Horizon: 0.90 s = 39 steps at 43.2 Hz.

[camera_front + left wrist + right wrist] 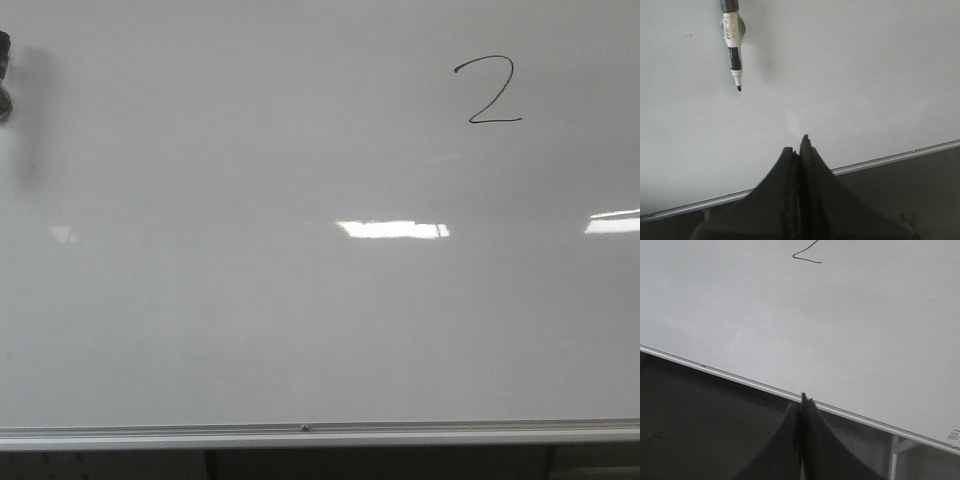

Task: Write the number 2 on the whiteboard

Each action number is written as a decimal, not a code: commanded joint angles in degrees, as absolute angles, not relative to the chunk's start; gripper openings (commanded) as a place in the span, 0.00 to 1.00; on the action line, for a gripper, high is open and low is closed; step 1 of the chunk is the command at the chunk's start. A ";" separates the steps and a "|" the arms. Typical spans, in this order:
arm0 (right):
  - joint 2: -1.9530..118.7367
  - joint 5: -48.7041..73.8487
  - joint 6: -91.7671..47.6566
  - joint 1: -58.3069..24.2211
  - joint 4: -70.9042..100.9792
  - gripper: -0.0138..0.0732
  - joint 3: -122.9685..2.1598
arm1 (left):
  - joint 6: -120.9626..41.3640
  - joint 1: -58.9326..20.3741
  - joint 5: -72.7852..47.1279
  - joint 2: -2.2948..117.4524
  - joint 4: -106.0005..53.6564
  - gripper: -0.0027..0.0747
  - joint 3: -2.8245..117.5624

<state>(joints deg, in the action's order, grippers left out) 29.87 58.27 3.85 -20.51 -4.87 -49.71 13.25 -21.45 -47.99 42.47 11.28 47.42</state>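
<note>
- Whiteboard (pixel 250 320) fills nearly the whole front view; its silver frame strip (pixel 320 433) runs along the near lower edge, with dark space under it.
- Nearest in the right wrist view, the right gripper (pixel 803 399) has its dark fingers pressed together with nothing between them, hanging over the frame strip and the dark floor (pixel 700 430) below the board.
- In the left wrist view the left gripper (pixel 798 145) is likewise clenched on nothing, its tips over the lower part of the board.
- Farther up the board in that view, a marker (pixel 733 50) lies against the surface, uncapped, black tip pointing toward the gripper but well apart from it. In the front view only a dark bit of it shows at the far left edge.
- The glossy grey-white surface carries bright rectangular light reflections (pixel 392 229) across its middle.
- Farthest, in the board's upper right, stands the number 2 (pixel 487 92) in a thin black line, curved top and flat base.
</note>
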 commanded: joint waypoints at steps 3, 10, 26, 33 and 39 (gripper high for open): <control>30.12 54.11 3.87 -20.26 -6.01 0.08 -50.90 | 13.39 -21.84 -44.66 42.41 11.93 0.01 49.32; 30.12 54.11 3.87 -20.26 -6.01 0.08 -50.90 | 13.39 -20.33 -44.80 41.25 11.57 0.01 49.03; 30.12 54.11 3.87 -20.26 -6.01 0.08 -50.90 | -0.61 -4.74 -32.82 25.73 -2.77 0.01 33.91; 30.12 54.11 3.87 -20.26 -6.01 0.08 -50.90 | -2.16 0.05 -25.54 14.91 -2.82 0.01 23.02; 30.12 54.11 3.87 -20.26 -6.01 0.08 -50.90 | -2.66 2.68 -16.49 6.72 -1.68 0.01 13.51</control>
